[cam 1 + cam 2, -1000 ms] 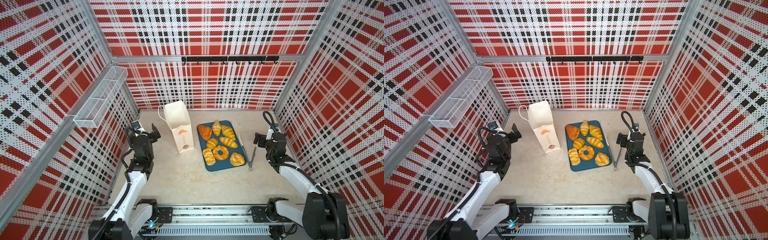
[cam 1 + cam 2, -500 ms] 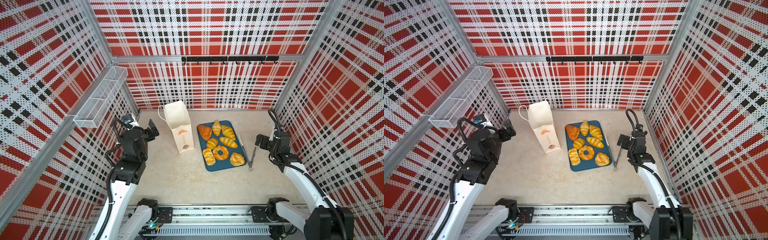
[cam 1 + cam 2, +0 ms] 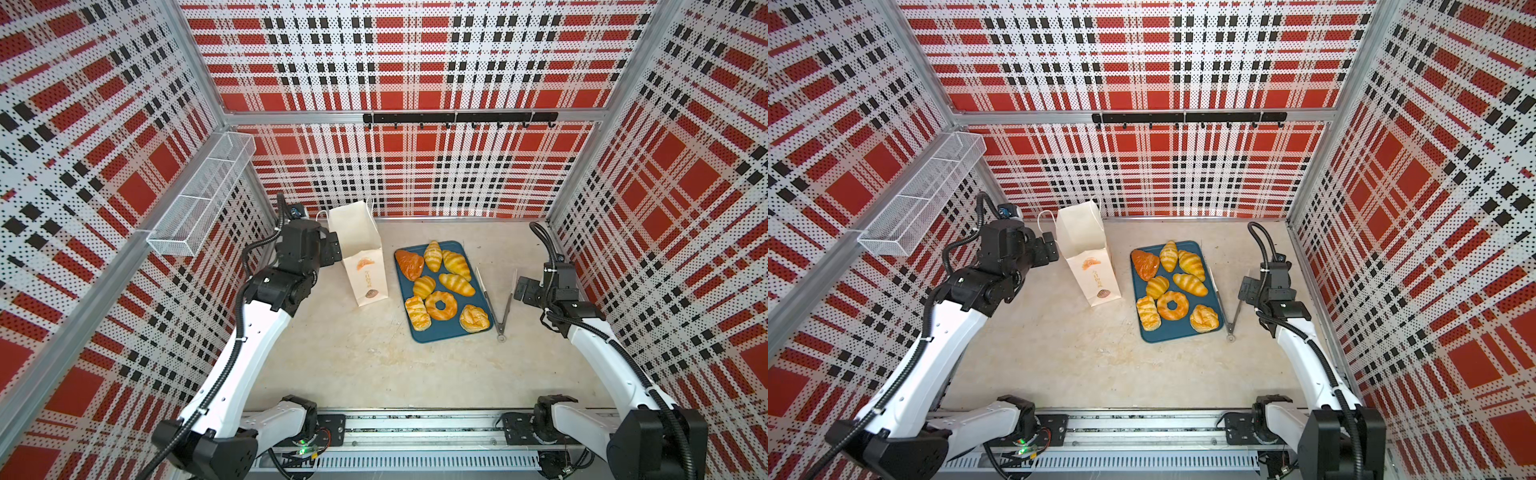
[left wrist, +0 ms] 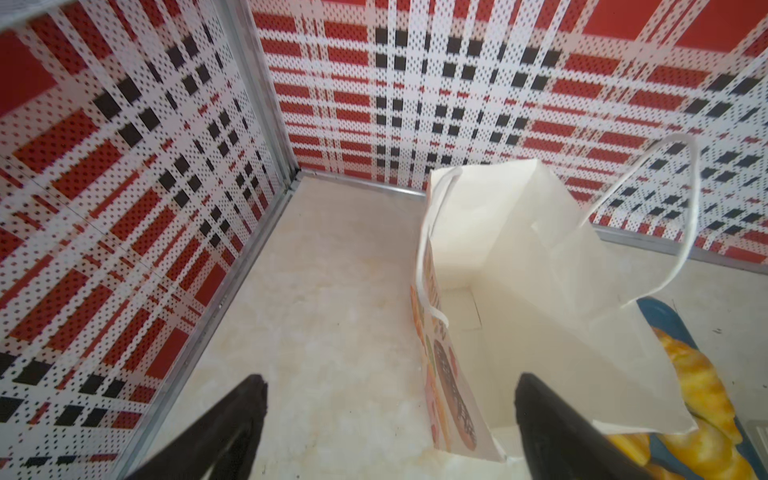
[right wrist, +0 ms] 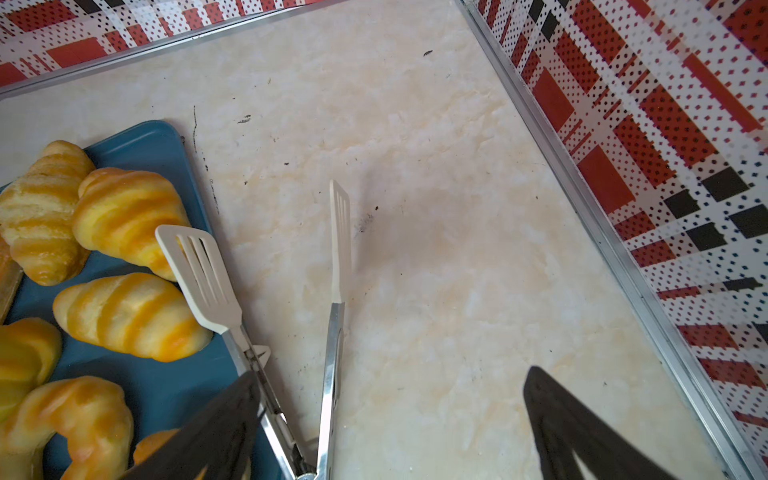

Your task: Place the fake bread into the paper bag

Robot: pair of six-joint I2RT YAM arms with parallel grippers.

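Note:
Several glossy golden pieces of fake bread (image 3: 456,284) (image 3: 1190,284) lie on a dark-blue tray (image 3: 440,332), among them a ring doughnut (image 3: 441,305) and a darker triangular piece (image 3: 409,264). Left of the tray the cream paper bag (image 3: 359,253) (image 3: 1088,253) stands upright with its mouth open. My left gripper (image 3: 332,249) (image 4: 390,380) is open at the bag's left rim; the bag (image 4: 519,257) stands beyond the fingers. My right gripper (image 3: 524,289) (image 5: 390,374) hangs open and empty just right of the tray, with bread (image 5: 129,316) beside it.
Metal tongs (image 3: 500,303) (image 5: 332,353) with white tips lie spread on the table between the tray and my right gripper. A wire basket (image 3: 199,199) hangs on the left wall and a hook rail (image 3: 457,118) on the back wall. Plaid walls close in three sides.
My left arm has risen and swung right, bringing its gripper to the bag's rim. The right gripper has shifted slightly nearer the tongs.

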